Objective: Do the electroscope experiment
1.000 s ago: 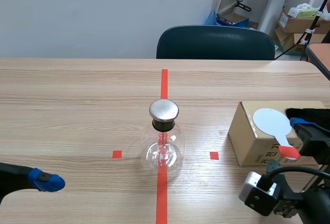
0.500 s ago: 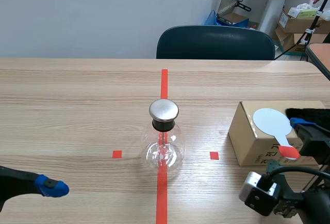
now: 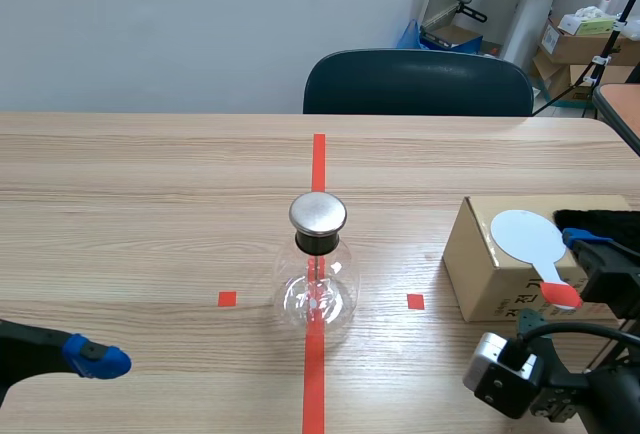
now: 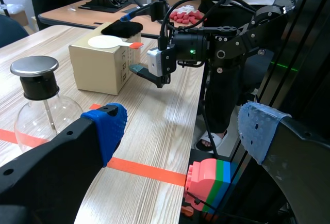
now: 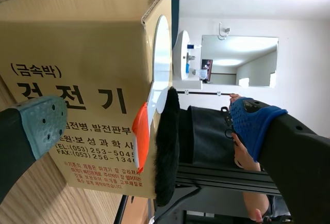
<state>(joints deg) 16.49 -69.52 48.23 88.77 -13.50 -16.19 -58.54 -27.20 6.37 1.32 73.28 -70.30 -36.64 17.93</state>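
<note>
The electroscope, a clear glass flask (image 3: 316, 289) with a round metal cap (image 3: 318, 213), stands on the red centre line. It also shows beside my left fingers (image 4: 41, 105). A white disc paddle with a red handle (image 3: 530, 237) lies on top of a cardboard box (image 3: 490, 269), next to a black fur cloth (image 3: 600, 221). My right gripper (image 3: 590, 266) is open at the box's near right corner. In the right wrist view the paddle's red handle (image 5: 141, 136) and the fur (image 5: 167, 146) lie ahead, between its fingers (image 5: 147, 122). My left gripper (image 3: 95, 359) is open and empty, low at the near left (image 4: 183, 128).
A dark chair (image 3: 418, 82) stands behind the table's far edge. Cardboard boxes (image 3: 580, 39) and equipment are in the back right corner. Beyond the table's side edge sits a pink, green and blue block (image 4: 209, 180) on the floor.
My left gripper has moved down slightly. The right arm, flask, box and paddle have not moved.
</note>
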